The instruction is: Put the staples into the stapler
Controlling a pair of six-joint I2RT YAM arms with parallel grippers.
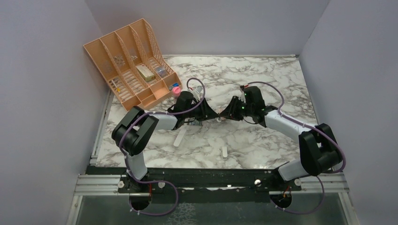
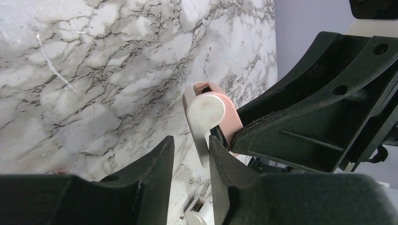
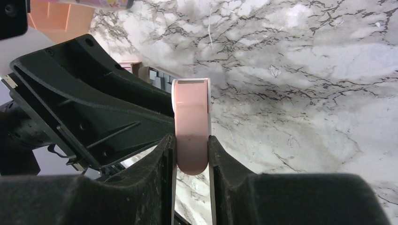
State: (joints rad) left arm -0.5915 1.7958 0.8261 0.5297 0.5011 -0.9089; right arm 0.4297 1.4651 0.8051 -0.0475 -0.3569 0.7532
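Your right pincer (image 3: 190, 140) is clamped on the pink-and-white stapler (image 3: 190, 136), holding it above the marble desk (image 3: 305, 93) with its rounded end between the fingers. Your left pincer (image 2: 191, 143) faces it, jaws at a narrow gap. The stapler's grey-white arm sits inside that gap against one finger (image 2: 220, 164), and a sliver of desk shows before the other finger. The staples (image 3: 157, 77) lie in their grey tray on the desk, just behind the stapler and beside the left pincer.
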